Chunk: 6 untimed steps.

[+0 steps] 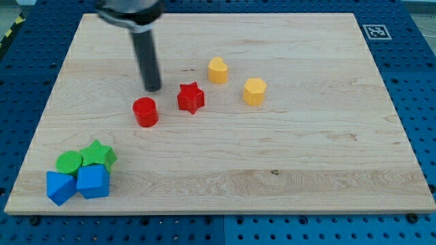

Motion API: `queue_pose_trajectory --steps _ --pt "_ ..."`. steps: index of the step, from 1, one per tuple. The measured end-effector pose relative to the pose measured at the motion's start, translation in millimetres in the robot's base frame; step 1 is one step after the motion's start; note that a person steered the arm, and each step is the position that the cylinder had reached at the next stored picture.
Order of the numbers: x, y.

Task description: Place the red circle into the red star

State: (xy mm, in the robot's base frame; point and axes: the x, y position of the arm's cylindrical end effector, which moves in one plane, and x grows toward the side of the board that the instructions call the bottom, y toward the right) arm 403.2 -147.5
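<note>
Red circle (145,111) left of red star (191,98) (small gap); my tip (152,89) just above circle.

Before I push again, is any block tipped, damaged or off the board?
Nothing stands out. The red circle block, red star block and two yellow blocks sit flat on the wooden board. Green and blue blocks cluster tidily at the view's bottom left. My tip stands just above the circle.

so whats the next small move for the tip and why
Probably bring my tip round to the view's left of the red circle. It now sits just above the circle, so pushing from here would not drive the circle rightward into the star.
</note>
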Motion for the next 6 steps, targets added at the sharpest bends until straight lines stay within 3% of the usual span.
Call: queue_pose_trajectory --steps 1,2,3,6 --pt "26.9 -49.3" --pt "69.7 -62.6" --pt "85.4 -41.9" --pt "68.8 57.4"
